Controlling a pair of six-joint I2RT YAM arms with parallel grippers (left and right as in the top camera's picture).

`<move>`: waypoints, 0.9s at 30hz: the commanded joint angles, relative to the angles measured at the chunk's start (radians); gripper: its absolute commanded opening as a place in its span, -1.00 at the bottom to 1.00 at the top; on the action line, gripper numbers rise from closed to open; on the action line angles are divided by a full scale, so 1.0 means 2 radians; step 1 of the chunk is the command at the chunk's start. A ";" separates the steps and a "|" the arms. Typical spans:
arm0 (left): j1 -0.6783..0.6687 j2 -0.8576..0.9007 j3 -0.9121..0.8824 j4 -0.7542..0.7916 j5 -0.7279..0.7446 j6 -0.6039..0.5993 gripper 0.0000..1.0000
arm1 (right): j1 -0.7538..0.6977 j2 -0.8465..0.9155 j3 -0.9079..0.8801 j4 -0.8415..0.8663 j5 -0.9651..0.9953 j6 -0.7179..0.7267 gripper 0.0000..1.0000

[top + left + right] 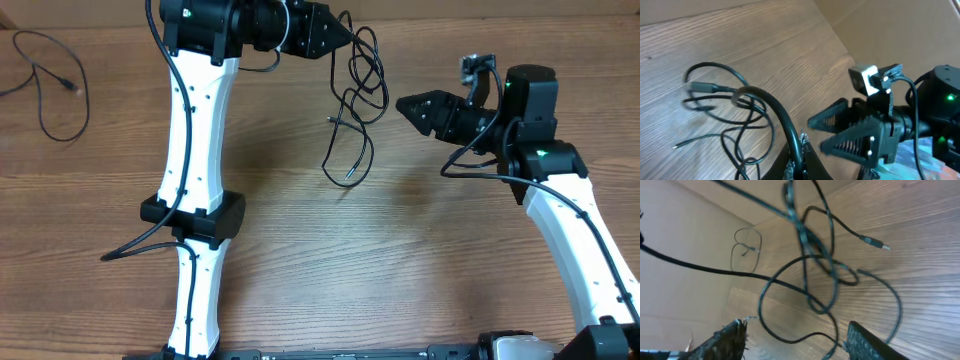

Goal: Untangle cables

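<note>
The tangled cables point(356, 95) hang as a bundle of thin black loops from my left gripper point(345, 33) at the back centre of the table. In the left wrist view, that gripper point(801, 157) is shut on one strand of the cables point(780, 112). The loose ends trail over the wood below. My right gripper point(405, 105) sits just right of the bundle and points at it. Its fingers are spread, with only a loop of the cables point(807, 240) ahead of the right gripper point(795, 340) and nothing held.
A separate thin black cable point(40, 105) lies loose at the far left of the wooden table point(450, 260); the right wrist view shows this separate cable point(747, 247) far off. The left arm's white links point(195, 150) run down the left-centre, the right arm point(570, 220) along the right.
</note>
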 commanded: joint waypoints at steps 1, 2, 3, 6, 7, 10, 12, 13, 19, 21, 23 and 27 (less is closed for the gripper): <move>-0.012 -0.016 0.009 0.002 0.022 0.018 -0.92 | 0.029 0.007 0.001 0.012 -0.003 -0.006 0.37; -0.013 -0.016 0.009 0.002 0.022 0.018 -0.91 | 0.036 0.007 0.001 0.012 -0.003 -0.006 0.43; -0.014 -0.016 0.009 0.002 0.022 0.017 -0.92 | 0.041 0.007 0.001 0.013 -0.003 -0.006 0.44; -0.018 -0.016 0.009 0.002 0.023 0.013 -0.91 | 0.059 0.007 0.001 0.022 -0.002 -0.003 0.37; -0.019 -0.016 0.009 0.002 0.026 0.007 -0.92 | 0.063 0.007 0.001 0.023 0.007 0.013 0.34; -0.023 -0.016 0.009 0.006 0.052 -0.001 -0.92 | 0.074 0.009 0.001 0.024 0.083 0.112 0.29; -0.023 -0.016 0.009 0.008 0.081 -0.001 -0.92 | 0.080 0.015 0.001 0.029 0.111 0.154 0.29; -0.023 -0.016 0.009 0.008 0.091 -0.015 -0.92 | 0.085 0.025 0.001 0.037 0.118 0.179 0.26; -0.034 -0.016 0.009 0.009 0.091 -0.071 -0.91 | 0.093 0.071 0.001 0.090 0.176 0.255 0.23; -0.045 -0.016 0.009 0.009 0.091 -0.086 -0.91 | 0.093 0.081 0.001 0.114 0.192 0.277 0.16; -0.053 -0.016 0.009 0.009 0.091 -0.086 -0.92 | 0.094 0.086 0.001 0.125 0.192 0.289 0.02; -0.067 -0.016 0.009 0.019 0.082 -0.089 -0.91 | 0.098 0.097 0.001 0.115 0.188 0.286 -0.83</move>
